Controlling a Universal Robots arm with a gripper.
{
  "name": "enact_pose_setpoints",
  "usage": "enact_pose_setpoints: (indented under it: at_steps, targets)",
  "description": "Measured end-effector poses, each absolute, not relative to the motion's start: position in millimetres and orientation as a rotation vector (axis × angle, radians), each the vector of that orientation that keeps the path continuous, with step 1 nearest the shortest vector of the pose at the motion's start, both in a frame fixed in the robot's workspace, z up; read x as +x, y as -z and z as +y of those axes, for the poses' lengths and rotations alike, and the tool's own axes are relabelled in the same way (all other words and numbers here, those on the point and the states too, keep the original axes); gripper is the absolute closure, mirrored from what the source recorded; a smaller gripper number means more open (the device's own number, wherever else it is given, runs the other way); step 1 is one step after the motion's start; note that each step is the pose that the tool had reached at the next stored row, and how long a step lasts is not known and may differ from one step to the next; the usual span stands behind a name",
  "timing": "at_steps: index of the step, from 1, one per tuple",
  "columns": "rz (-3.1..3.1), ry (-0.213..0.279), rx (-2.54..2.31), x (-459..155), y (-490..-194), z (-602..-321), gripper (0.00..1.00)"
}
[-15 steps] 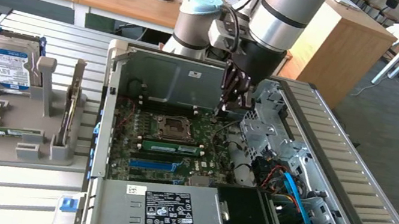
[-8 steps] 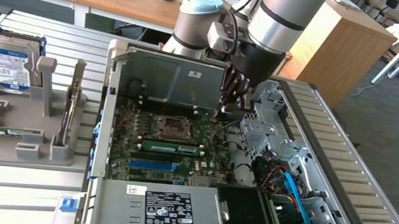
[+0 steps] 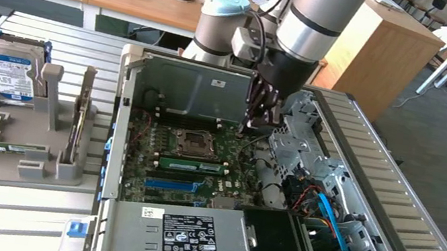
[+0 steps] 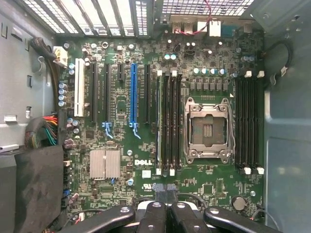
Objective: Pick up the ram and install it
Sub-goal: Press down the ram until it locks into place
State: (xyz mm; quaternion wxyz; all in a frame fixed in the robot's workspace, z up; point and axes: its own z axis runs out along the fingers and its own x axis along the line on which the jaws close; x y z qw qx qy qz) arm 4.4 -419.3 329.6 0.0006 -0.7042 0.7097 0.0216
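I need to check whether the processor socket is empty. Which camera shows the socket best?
The wrist view: it looks straight down on the processor socket, so its metal frame and centre show whole. The exterior view shows the processor socket at a slant, its centre hard to make out.

Open from above over motherboard (image 3: 167, 150), gripper (image 3: 256, 125) hanging low inside. Hemmed by upright case wall (image 3: 194, 86) at far side, drive cage (image 3: 306, 146) on exterior view's right, black shroud (image 3: 273, 233) and blue cable (image 3: 328, 215) nearer camera.
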Motion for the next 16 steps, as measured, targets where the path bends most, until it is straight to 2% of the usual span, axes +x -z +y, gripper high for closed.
enact_pose_setpoints:
  at_steps: [16]
  targets:
    - [2.229,-0.068,-2.212,4.4,-324.3,-419.3,0.9]
